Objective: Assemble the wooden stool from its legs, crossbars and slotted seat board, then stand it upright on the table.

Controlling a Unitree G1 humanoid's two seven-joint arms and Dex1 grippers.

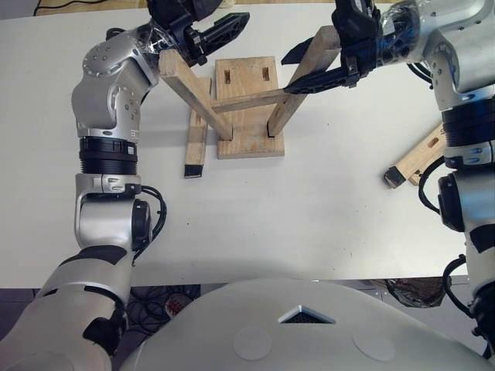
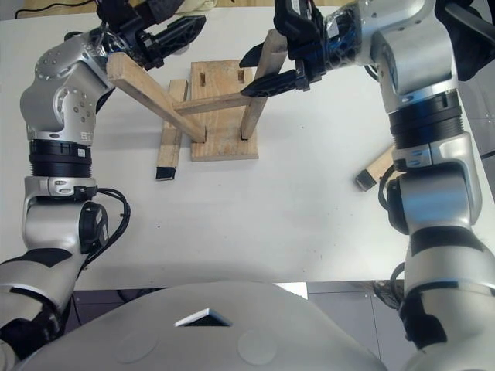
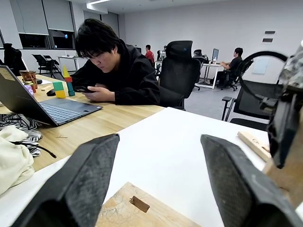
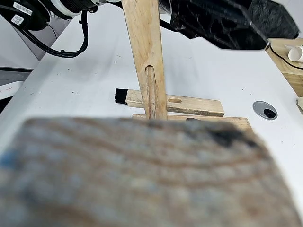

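Observation:
The slotted seat board [image 1: 247, 145] lies flat on the white table. Two legs stand tilted in its near slots, joined by a crossbar [image 1: 249, 100]. My right gripper [image 1: 290, 75] is shut on the right leg [image 1: 323, 45] near its top; that leg is the blurred wood [image 4: 142, 175] close up in the right wrist view. Just above the top of the left leg [image 1: 186, 81] hangs my left gripper [image 1: 220, 35], open, with nothing between its fingers [image 3: 85, 184]. One loose leg [image 1: 197, 147] lies left of the board. Another loose leg [image 1: 418, 158] lies at the right.
The table's near half is bare white surface [image 1: 294, 224]. My right arm partly covers the loose leg on the right. A person sits at a wooden desk [image 3: 90, 125] with a laptop [image 3: 42, 106] beyond the table's far edge.

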